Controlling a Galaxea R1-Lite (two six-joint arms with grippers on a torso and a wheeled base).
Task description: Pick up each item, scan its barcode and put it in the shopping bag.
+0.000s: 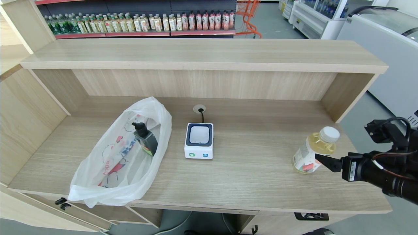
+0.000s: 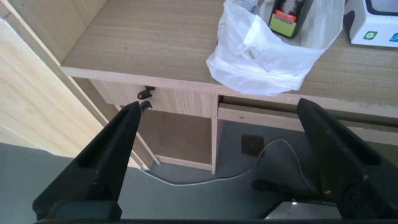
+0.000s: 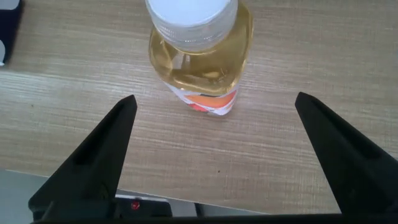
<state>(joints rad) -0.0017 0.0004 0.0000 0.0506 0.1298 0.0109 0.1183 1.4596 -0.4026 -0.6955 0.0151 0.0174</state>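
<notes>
Black right pincer (image 3: 216, 104), lower right of the head frame, released and spread wide, grasping nothing, one tip just beside the bottle (image 1: 313, 150). Bottle upright at the right end of the wooden table (image 1: 245, 176), white cap, pale yellow liquid, label low on its side, clear of both fingers (image 3: 93, 162) in the right wrist view. Left of it, mid-frame, white scanner (image 1: 199, 140) with a dark-rimmed window. Further left, white shopping bag (image 1: 120, 156) lying open, a dark bottle (image 1: 146, 140) inside. Left pincer (image 2: 219, 107) likewise released, nothing between its fingers, up above table height, out past the table's front edge, the bag ahead of it. Along the upper left of the frame, a shelf of drinks (image 1: 140, 23).
</notes>
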